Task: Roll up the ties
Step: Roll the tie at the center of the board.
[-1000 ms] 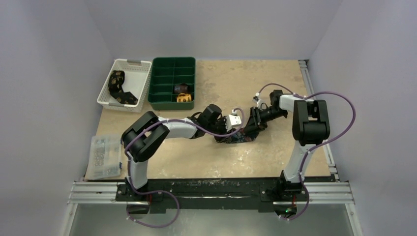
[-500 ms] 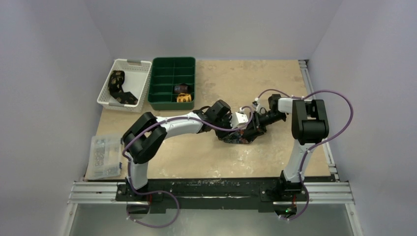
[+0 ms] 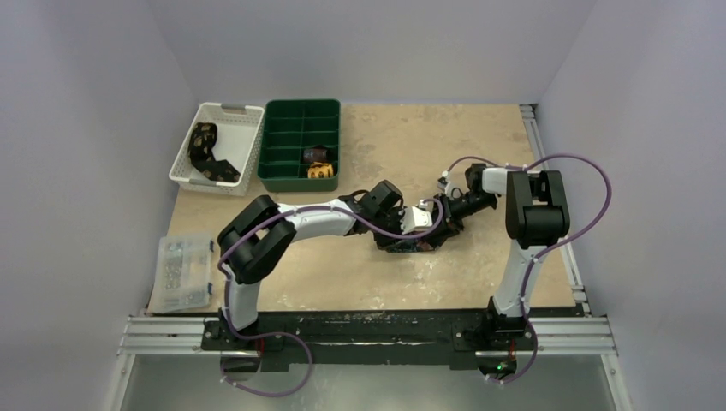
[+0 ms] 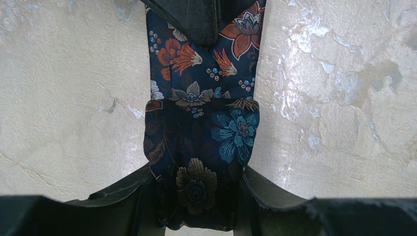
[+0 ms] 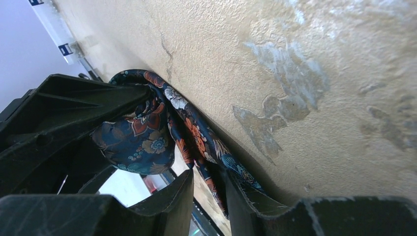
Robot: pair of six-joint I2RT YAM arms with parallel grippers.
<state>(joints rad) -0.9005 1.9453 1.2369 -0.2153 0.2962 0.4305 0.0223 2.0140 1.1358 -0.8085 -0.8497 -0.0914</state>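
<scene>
A dark navy tie (image 3: 409,242) with a floral print lies on the table at the centre, between both arms. My left gripper (image 4: 196,169) is shut on its folded, partly rolled end (image 4: 196,128), one finger on each edge of the fabric. In the right wrist view, the tie's loose strip (image 5: 196,137) runs off that roll and passes between the fingers of my right gripper (image 5: 206,182). It lies against the right finger (image 5: 246,196), and a gap shows beside it. My left gripper (image 5: 74,113) shows at the left of that view. The two grippers meet over the tie (image 3: 428,223).
A white basket (image 3: 244,145) at the back left holds a black-and-gold tie (image 3: 205,150). Next to it a green divided tray (image 3: 282,145) holds rolled ties (image 3: 318,163). A clear lidded box (image 3: 182,272) sits at the left front edge. A metal rail runs along the table's right side.
My left gripper has barely shifted, still holding the rolled end. The right gripper has shifted a little nearer and lower and its fingers have narrowed slightly.
</scene>
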